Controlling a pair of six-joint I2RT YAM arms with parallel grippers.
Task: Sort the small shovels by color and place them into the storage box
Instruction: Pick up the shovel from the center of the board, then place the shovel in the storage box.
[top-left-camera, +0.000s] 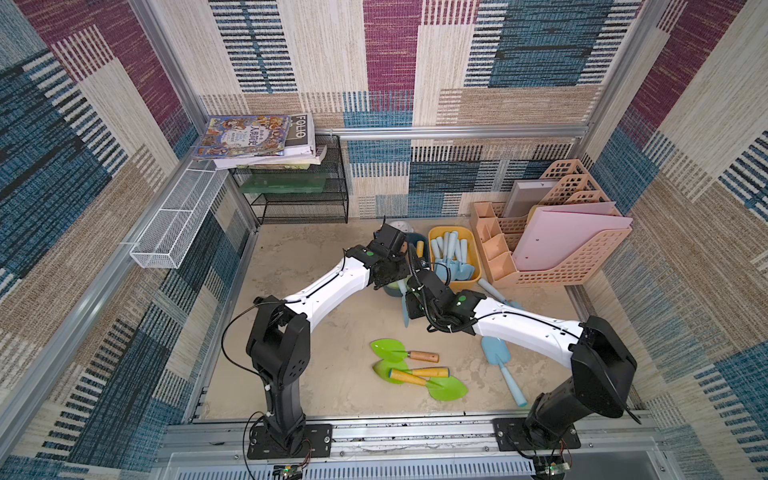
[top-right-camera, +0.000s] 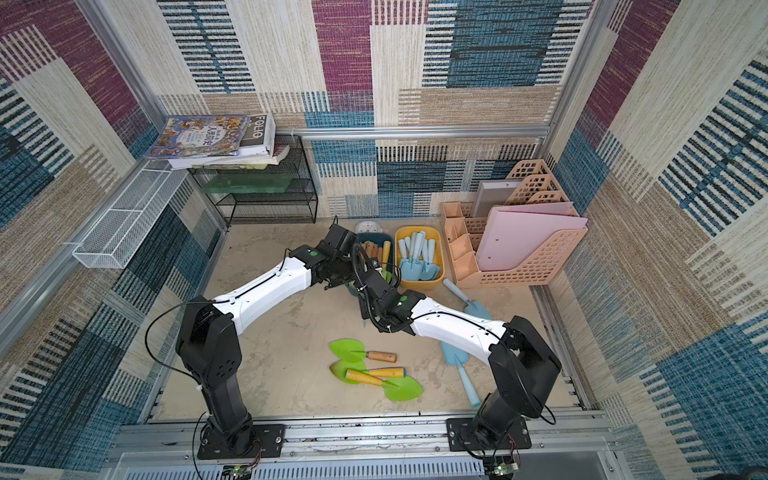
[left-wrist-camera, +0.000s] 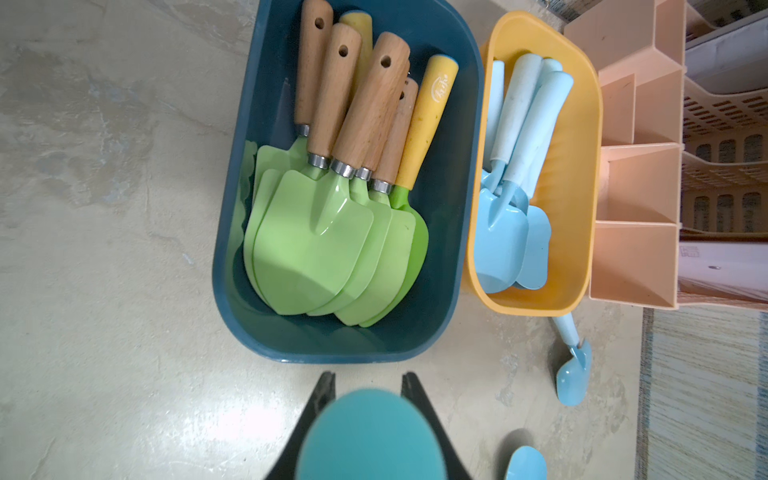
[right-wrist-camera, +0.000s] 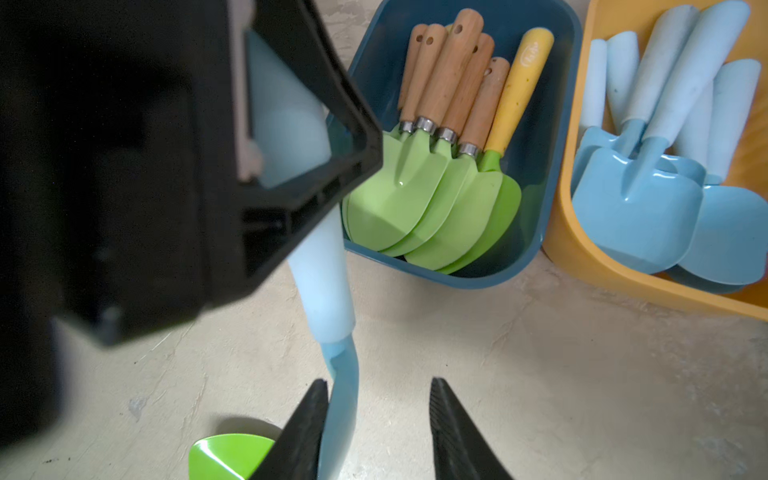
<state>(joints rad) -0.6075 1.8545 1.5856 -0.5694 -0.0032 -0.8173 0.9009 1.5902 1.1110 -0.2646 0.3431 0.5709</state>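
While the left gripper (left-wrist-camera: 369, 380) is pinched tight on the handle of a pale blue shovel (right-wrist-camera: 322, 291), that shovel hangs blade-down toward the table (top-left-camera: 311, 386), near the middle of both top views where the two arms meet. The right gripper (right-wrist-camera: 378, 388) sits lower on the same shovel with its jaws spread to either side of the blade. One finger (right-wrist-camera: 307, 424) lies against the blade's edge and the other stands clear of it, so this gripper has no hold.

Just above that meeting point in the top views is a dark blue box (left-wrist-camera: 446, 249). It holds green shovels (left-wrist-camera: 316, 249) with overlapping blades; most handles are wood, with a yellow one among them. Just beside it, to its right in the frame, a yellow box (left-wrist-camera: 575, 208) holds a stack of pale blue shovels (left-wrist-camera: 503, 232).

Lower in the frame, below the arms, three loose green shovels (top-left-camera: 409, 378) lie overlapping on the table. To their right, a loose pale blue shovel (top-left-camera: 496, 353) lies partly under the right arm. A second loose pale blue shovel (top-left-camera: 492, 291) lies near the lower right corner of the yellow box. A peach file rack (top-left-camera: 561, 270) stands at the right of the frame, just beside the yellow box.
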